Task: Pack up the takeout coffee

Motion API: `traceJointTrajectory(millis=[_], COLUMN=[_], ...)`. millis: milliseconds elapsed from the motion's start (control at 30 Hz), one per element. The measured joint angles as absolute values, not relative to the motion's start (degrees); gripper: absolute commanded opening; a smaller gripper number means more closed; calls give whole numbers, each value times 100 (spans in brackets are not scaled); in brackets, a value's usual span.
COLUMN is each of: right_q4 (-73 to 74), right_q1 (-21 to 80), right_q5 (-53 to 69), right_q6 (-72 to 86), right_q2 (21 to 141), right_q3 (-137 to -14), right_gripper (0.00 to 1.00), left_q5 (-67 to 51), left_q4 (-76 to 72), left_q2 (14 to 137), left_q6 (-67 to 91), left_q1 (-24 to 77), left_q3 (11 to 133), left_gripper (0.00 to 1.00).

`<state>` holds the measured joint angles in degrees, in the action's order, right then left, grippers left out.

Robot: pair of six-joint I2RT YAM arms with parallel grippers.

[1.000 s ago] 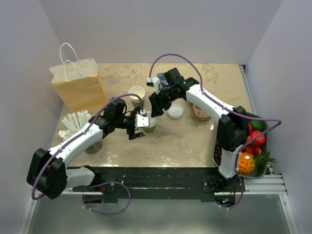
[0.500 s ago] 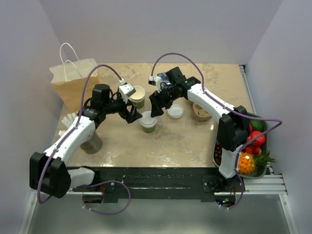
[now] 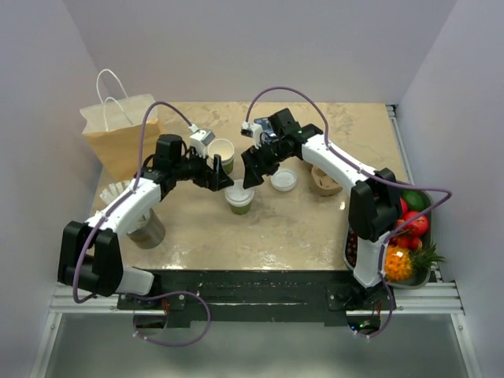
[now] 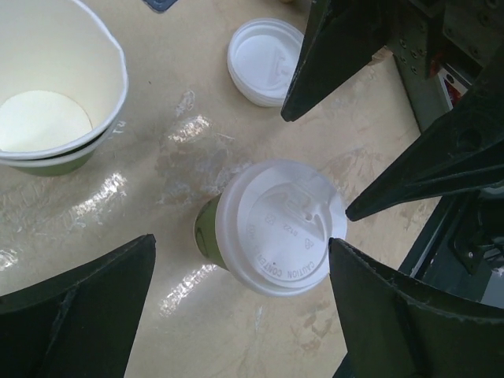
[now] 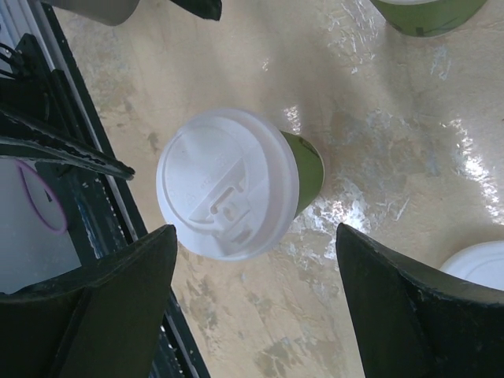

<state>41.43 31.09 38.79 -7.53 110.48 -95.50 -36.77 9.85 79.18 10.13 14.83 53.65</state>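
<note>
Top external: left gripper (image 3: pixel 216 174) higher in frame than before, spread wide like right gripper (image 3: pixel 250 177), flanking takeout coffee (image 3: pixel 239 194); bare table (image 3: pixel 291 227) below.

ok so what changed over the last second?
The left gripper came off the takeout coffee and swung back toward the lidless cup. It now hangs open just left of the coffee, holding nothing. Unchanged: the coffee on its spot with its lid on, the right gripper open by it, the spare lid and the paper bag.
</note>
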Motion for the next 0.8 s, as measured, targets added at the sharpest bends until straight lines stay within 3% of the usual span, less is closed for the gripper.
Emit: traceJointTrajectory(millis=[233, 800], right_q4=[4130, 4335], right_q1=[3109, 3109], right_q5=[3863, 3809], right_q6=[-585, -609], right_q2=[11242, 11404], right_q3=[-9550, -9550], right_gripper=[80, 78], left_q5=[-3756, -4171], left_q4=[871, 862], left_q2=[8409, 8794], left_q6=[1146, 1070], left_q1=[1466, 1431], left_q3=[5365, 5365], left_gripper=[89, 88])
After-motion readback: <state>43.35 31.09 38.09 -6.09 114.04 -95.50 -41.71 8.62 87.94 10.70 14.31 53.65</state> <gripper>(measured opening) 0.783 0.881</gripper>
